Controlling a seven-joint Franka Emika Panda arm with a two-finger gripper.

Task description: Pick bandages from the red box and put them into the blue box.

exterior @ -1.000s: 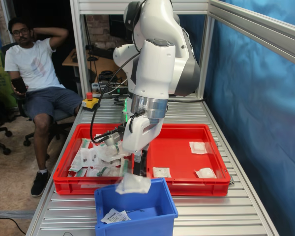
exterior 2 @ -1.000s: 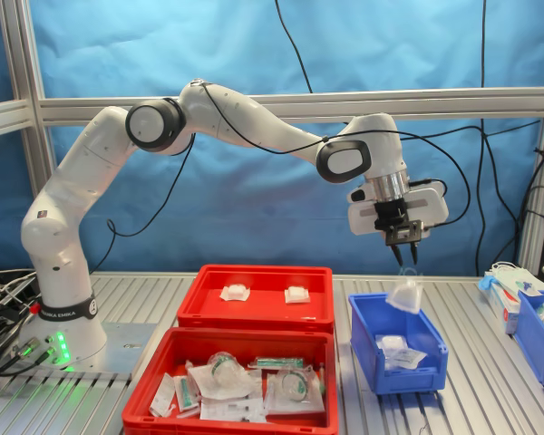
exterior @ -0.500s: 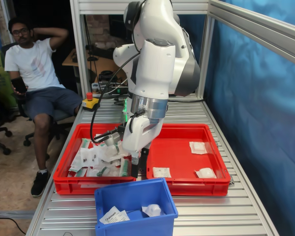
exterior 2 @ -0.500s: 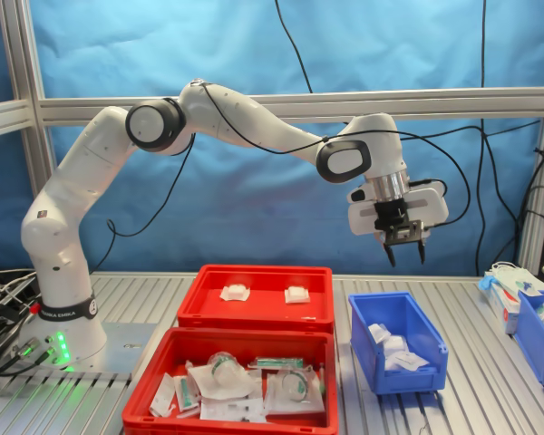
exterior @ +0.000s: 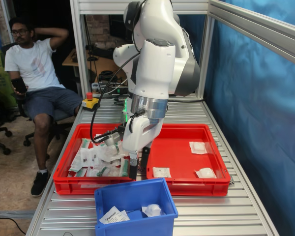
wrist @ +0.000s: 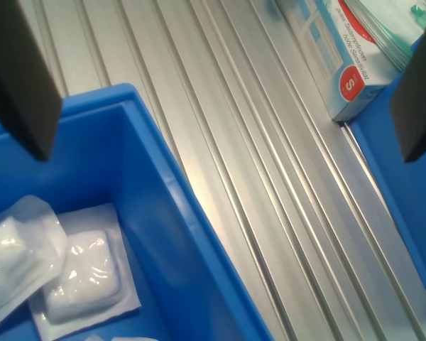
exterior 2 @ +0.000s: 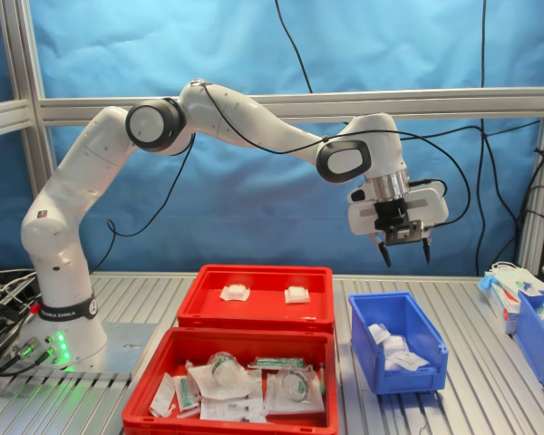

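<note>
Above the blue box (exterior 2: 399,340), the gripper (exterior 2: 403,253) hangs with its fingers spread wide and nothing in them. Some bandages (exterior 2: 390,349) already lie inside that box, and three more (exterior 2: 235,292) wait in the red box (exterior 2: 257,309), which sits off toward the second exterior view's left and lower down. I think the gripper must go that way next and then come down on one.

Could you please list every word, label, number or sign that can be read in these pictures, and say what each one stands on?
"S" in a red circle: on the white-and-blue carton in the wrist view; the printed line beside it reads "hohe Sensitivität".
"FRANKA EMIKA": faintly, on the arm's base ring in the second exterior view.
Printed paper packet in the blue box: too small to read.
</note>
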